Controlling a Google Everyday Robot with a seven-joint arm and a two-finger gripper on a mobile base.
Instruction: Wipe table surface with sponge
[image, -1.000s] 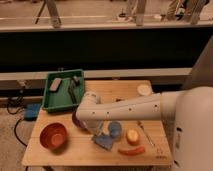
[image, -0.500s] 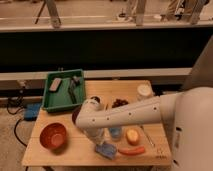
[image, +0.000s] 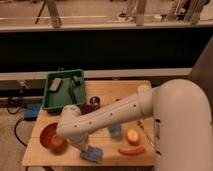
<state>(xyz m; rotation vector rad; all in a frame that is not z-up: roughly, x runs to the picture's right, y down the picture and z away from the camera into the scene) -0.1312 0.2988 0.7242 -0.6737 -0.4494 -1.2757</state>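
Note:
The light tan plank table surface (image: 117, 91) fills the lower middle of the camera view. The light-blue sponge (image: 95, 155) lies flat on it near the front edge, left of centre. My gripper (image: 86, 148) comes down from the white arm's bend and sits on the sponge's left end, shut on it and pressing it to the wood. The arm reaches in from the right and hides part of the tabletop behind it.
A red bowl (image: 49, 136) sits just left of the gripper. A small blue cup (image: 116, 131), a round orange fruit (image: 132, 136) and a red-orange long item (image: 131, 150) lie to the right. A green tray (image: 50, 102) holding a grey block (image: 55, 84) stands at the back left, with a dark cup (image: 94, 101) beside it.
The arm has swung left and lower over the table. The gripper and the sponge have moved together toward the front edge and then to the left.

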